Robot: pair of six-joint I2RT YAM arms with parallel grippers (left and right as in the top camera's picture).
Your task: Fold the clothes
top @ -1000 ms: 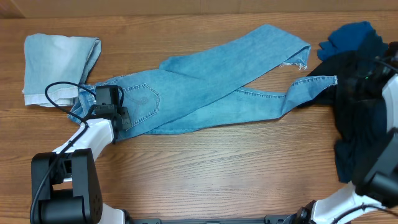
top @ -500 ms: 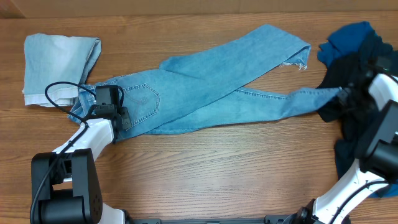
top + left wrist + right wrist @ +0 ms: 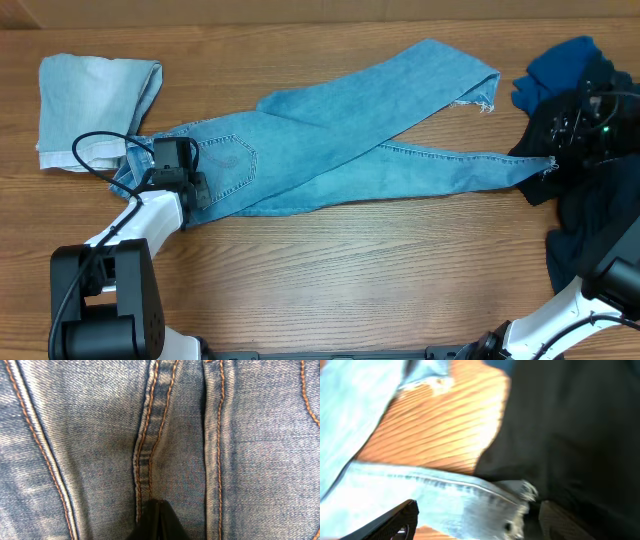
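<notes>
Two legs of light-blue denim jeans (image 3: 330, 150) are seen spread across the wooden tabletop (image 3: 350, 270), the long axis running left to right. The waist and a stitched back pocket lie at the left; the legs point right. The upper leg is angled toward the far right and ends in a frayed hem. The lower leg is laid almost level, and its hem touches a crumpled black garment (image 3: 590, 200). The two legs overlap near the middle of their length.

In the left wrist view the weave is shown close: washed twill, faded along orange double-stitched seams. The left end effector (image 3: 159, 521) is clenched, its dark fingers closed to a wedge against the denim. Whether a fold is pinched there cannot be told.

The right end effector (image 3: 485, 520) is released, with its fingers held wide apart. The pale, ragged hem of the lower leg lies between them, beside the soft black cloth.

A paler denim piece (image 3: 95, 95) is folded into a rough rectangle at the far left, just beside the waist. A royal-blue garment (image 3: 560, 65) is bunched at the far right, touching the black one.
</notes>
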